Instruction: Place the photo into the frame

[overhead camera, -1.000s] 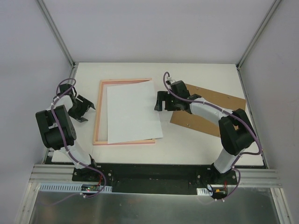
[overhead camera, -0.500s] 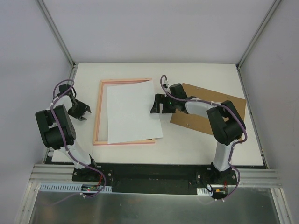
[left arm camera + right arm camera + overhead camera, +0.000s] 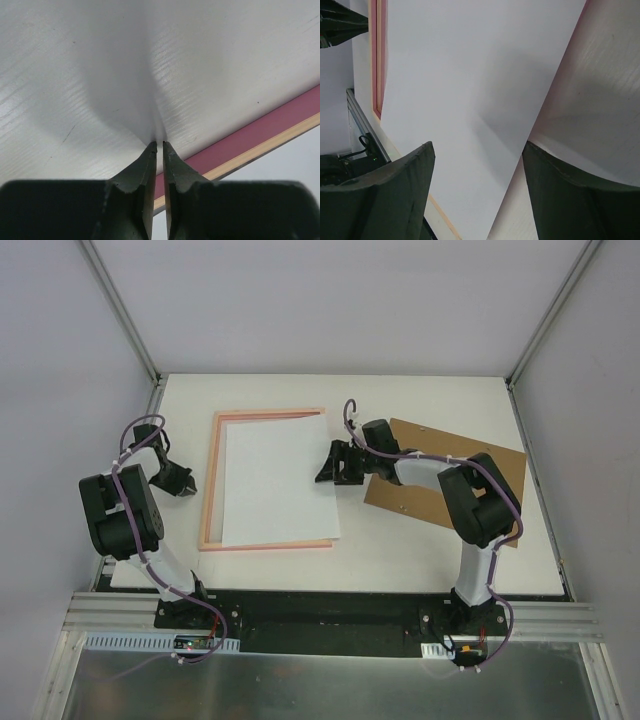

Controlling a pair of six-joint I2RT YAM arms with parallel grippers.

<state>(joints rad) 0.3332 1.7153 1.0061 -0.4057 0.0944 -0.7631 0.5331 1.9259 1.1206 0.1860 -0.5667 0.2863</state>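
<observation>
while askew over the frame (image 3: 211,480), the photo (image 3: 278,480) lengthwise near-to-far; left pincer (image 3: 188,486) closed, right pincer (image 3: 324,471) agape

I'm looking into a robotics lab test cell: a white tabletop (image 3: 430,550) boxed in by plain grey panels (image 3: 330,300) on aluminium posts (image 3: 120,308). The left arm (image 3: 118,520) and right arm (image 3: 480,505), trailing purple cables, are bolted to a black base plate (image 3: 330,608) beside slotted rail (image 3: 110,612).
</observation>
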